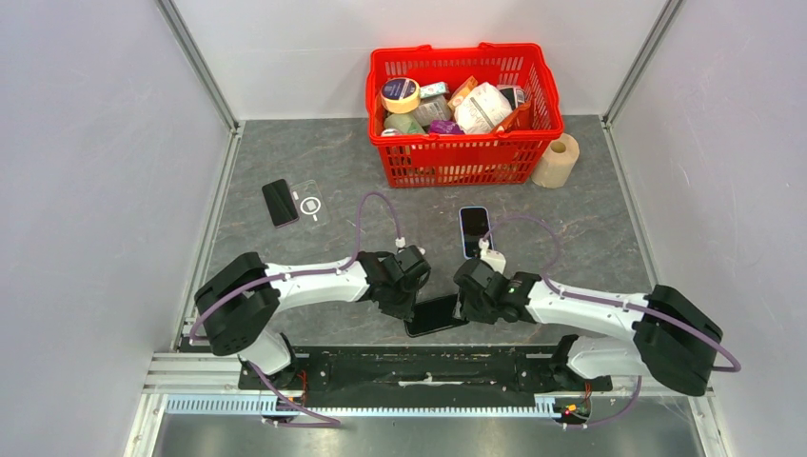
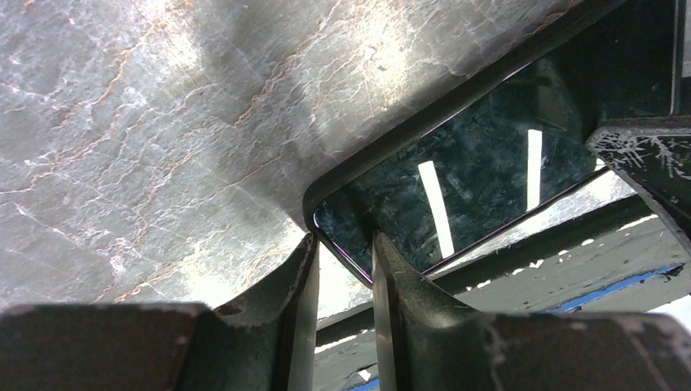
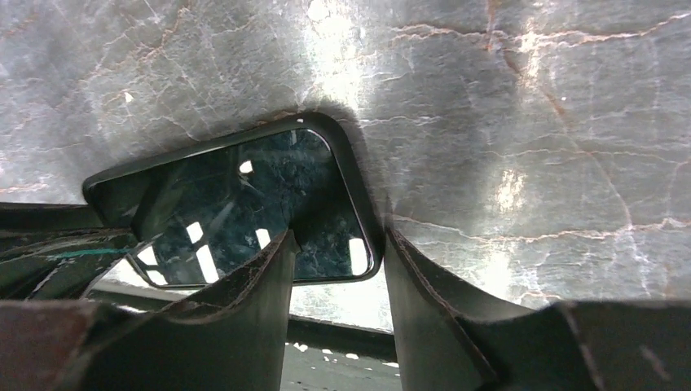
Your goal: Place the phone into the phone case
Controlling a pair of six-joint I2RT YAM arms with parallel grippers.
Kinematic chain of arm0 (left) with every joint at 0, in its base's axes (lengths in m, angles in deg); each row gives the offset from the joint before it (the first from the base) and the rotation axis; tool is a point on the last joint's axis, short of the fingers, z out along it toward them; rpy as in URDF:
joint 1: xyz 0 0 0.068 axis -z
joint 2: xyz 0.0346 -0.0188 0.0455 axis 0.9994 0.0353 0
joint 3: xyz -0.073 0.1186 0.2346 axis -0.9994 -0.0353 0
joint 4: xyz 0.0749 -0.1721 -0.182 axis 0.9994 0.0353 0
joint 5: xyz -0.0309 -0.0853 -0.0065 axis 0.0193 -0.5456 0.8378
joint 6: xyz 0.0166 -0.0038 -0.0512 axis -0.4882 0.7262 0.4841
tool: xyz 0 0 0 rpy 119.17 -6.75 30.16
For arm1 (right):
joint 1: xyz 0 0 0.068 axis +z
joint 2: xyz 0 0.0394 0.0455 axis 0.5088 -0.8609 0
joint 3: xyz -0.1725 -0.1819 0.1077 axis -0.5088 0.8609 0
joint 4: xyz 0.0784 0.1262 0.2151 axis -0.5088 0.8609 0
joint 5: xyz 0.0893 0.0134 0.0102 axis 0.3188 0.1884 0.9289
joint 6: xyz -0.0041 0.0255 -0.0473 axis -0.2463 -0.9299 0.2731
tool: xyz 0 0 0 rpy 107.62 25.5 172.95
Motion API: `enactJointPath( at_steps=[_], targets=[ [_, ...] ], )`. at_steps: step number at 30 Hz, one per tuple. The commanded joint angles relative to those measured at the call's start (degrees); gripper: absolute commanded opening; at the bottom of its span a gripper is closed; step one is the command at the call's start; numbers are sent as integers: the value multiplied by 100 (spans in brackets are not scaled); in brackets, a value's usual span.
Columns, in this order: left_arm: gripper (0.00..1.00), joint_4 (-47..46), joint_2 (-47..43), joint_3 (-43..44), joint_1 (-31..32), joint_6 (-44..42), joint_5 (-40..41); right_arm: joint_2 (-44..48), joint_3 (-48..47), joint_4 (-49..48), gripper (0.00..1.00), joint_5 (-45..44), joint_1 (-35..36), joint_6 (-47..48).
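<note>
Grey table (image 1: 285, 252): dark phone (image 1: 436, 314) lies flat at near centre, long axis roughly left-right, between both arms and equally close to each. Left gripper (image 2: 342, 261) straddles its left corner and right gripper (image 3: 338, 244) its right corner. Both jaws are partly apart; whether they are clamped cannot be told.

A red plastic basket (image 1: 457, 164) packed with groceries stands at the far side of the grey table (image 1: 314, 152). A beige roll (image 1: 558, 160) stands upright just beside its right end.
</note>
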Motion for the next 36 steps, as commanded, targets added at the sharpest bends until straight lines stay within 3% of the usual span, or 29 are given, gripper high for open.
enactJointPath(
  at_steps=[1,9,16,20,23,26,29,33,36],
  targets=[
    [15,-269,514,-156,120,-15,487,-88,655,-702,52,644,-368,144],
    [8,-381,794,118,144,24,298,-765,254,-729,36,463,6,100],
    [2,-558,1034,178,335,276,276,-1739,-515,-449,10,83,646,5],
    [2,-502,807,89,339,316,424,-1578,-520,-344,10,-70,599,50],
    [2,-291,562,153,327,219,577,-1178,-444,-238,16,-71,436,122],
    [7,-95,319,330,317,12,696,-673,-396,-30,32,-71,218,228],
    [27,-37,52,484,323,-394,714,-83,-305,160,48,-30,-39,303],
    [65,-150,-212,641,340,-1225,443,899,-126,457,71,96,-480,343],
    [83,-220,-219,802,360,-1810,236,1566,-43,683,83,137,-784,331]
  ],
)
